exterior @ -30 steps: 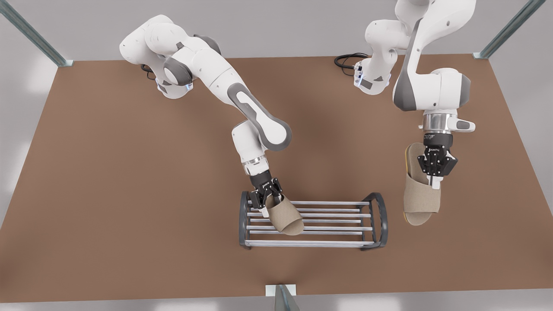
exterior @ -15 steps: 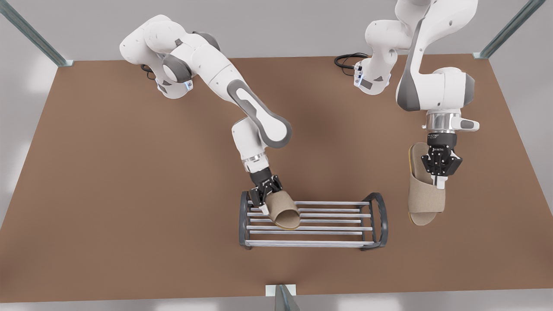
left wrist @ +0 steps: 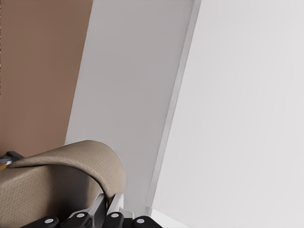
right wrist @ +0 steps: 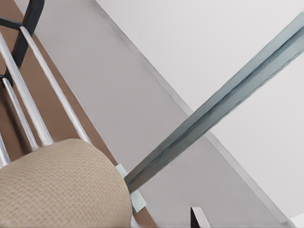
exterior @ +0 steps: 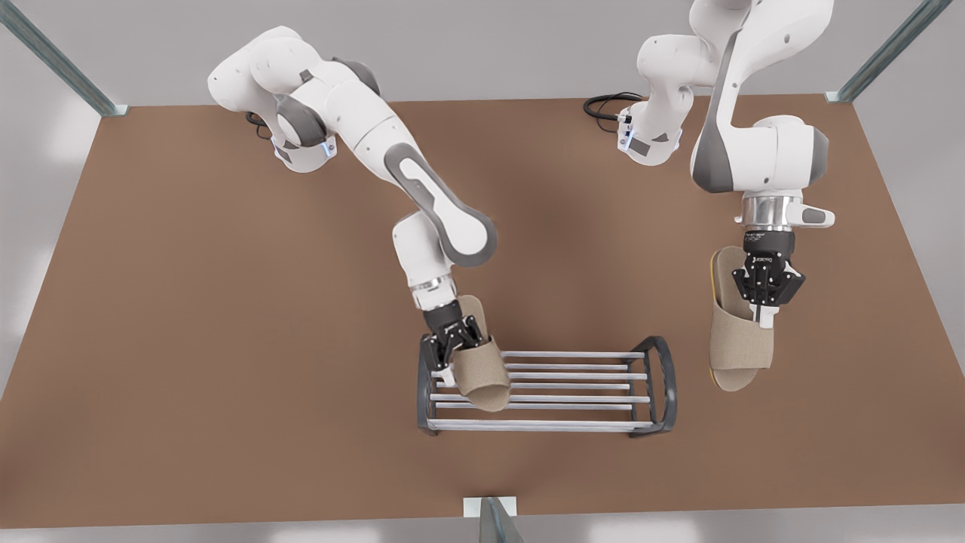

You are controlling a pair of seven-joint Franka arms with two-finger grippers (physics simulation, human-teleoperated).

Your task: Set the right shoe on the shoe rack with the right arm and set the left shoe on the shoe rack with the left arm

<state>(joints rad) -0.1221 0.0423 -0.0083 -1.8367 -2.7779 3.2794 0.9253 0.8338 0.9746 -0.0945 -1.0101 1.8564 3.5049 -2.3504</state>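
Two beige slippers are in play, one in each arm, and neither is resting free yet. The right gripper [exterior: 451, 348] is at the end of the shoe rack [exterior: 663, 377] on the front view's left, its fingers clamped on the edge of the right shoe [exterior: 480, 373]'s upper band, with the toe tilted down over the silver rods. The left gripper [exterior: 763, 308] hangs over the bench [exterior: 226, 339] just beyond the rack's other end, on the front view's right. It is pinching the band of the left shoe [exterior: 735, 343], which dangles toe-down. I judge both shoes light and soft: the woven band looks pliable and the sole only a little stiffer. A grip on the band's rim therefore lets the shoe swing and sag, and it may settle crooked between rods. In the right wrist view the band [right wrist: 57, 190] hides the part of the rods [right wrist: 33, 118] beneath the shoe, so I can't tell whether the sole touches the rack. In the left wrist view the top of the sole shows beneath the band, and the fingers are cut off at the frame's edge.
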